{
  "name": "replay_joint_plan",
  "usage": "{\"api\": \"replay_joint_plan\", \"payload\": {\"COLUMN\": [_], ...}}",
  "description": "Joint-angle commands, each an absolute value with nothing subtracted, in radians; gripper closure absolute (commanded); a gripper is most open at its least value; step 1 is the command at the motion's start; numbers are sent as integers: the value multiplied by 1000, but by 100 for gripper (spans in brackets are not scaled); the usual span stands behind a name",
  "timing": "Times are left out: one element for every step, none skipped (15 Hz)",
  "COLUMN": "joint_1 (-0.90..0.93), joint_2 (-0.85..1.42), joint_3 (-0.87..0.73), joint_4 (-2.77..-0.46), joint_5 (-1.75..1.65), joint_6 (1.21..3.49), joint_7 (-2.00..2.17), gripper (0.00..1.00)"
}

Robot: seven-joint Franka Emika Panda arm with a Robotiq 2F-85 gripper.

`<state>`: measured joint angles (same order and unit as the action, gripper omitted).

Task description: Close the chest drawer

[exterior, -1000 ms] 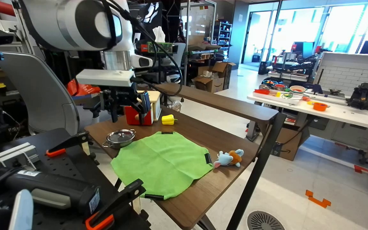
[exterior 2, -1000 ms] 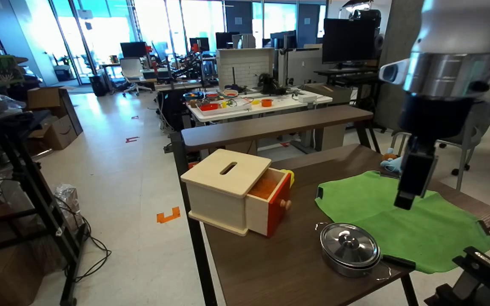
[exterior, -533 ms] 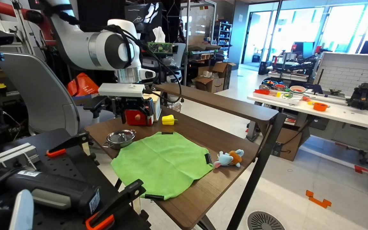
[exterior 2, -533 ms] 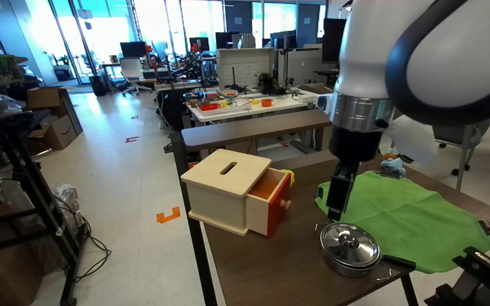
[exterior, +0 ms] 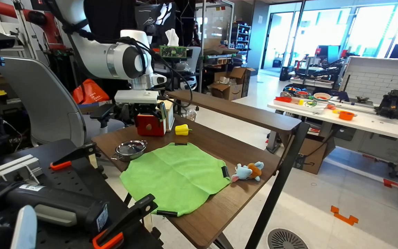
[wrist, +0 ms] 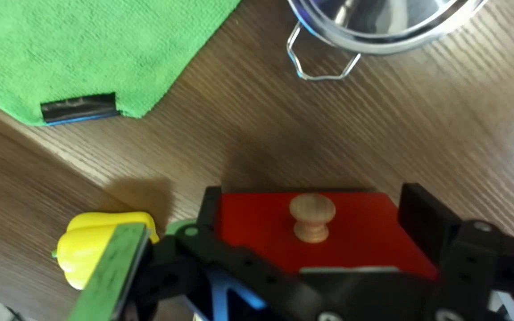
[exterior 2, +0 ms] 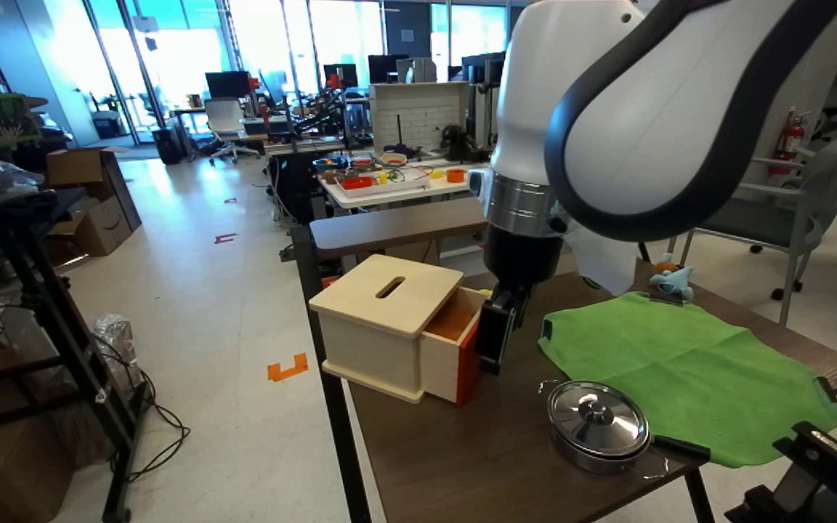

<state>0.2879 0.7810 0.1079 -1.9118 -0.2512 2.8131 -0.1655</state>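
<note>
Red drawer [exterior 2: 446,359] edge ajar, pincer [wrist: 312,196] spread

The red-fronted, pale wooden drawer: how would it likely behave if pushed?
The drawer would probably feel stiff, its flat walls looking wooden. It likely slides inward rather than tipping, as it sits partly inside the pale, boxy wooden chest. The chest might skid a little, as it stands on a smooth-looking brown wooden table.

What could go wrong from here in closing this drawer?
In the wrist view, the open gripper has a finger near each side edge of the red drawer front, so a push might slip past. Uneven contact could jam the partly open drawer. The yellow pepper beside the gripper might also get nudged.
</note>
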Motion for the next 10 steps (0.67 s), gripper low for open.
{"api": "replay_joint_plan", "payload": {"joint_1": [271, 269, 272, 275, 280, 283, 283, 287, 291, 295], "joint_2": [857, 869, 880, 890, 899, 908, 917, 925, 931, 936], "joint_3": [141, 151, 153, 153, 152, 154, 157, 157, 156, 154], "joint_4": [-1784, -1764, -1747, -1732, -1718, -1703, -1690, -1678, -1667, -1660], "joint_5": [-239, -235, -236, -239, -241, -242, -242, -243, -245, -247], "joint_6": [2758, 2751, 2746, 2747, 2745, 2745, 2747, 2747, 2748, 2753], "joint_7": [-195, -200, -200, -201, -199, -199, -201, -200, -198, -197], "gripper": [0, 0, 0, 0, 0, 0, 0, 0, 0, 0]}}
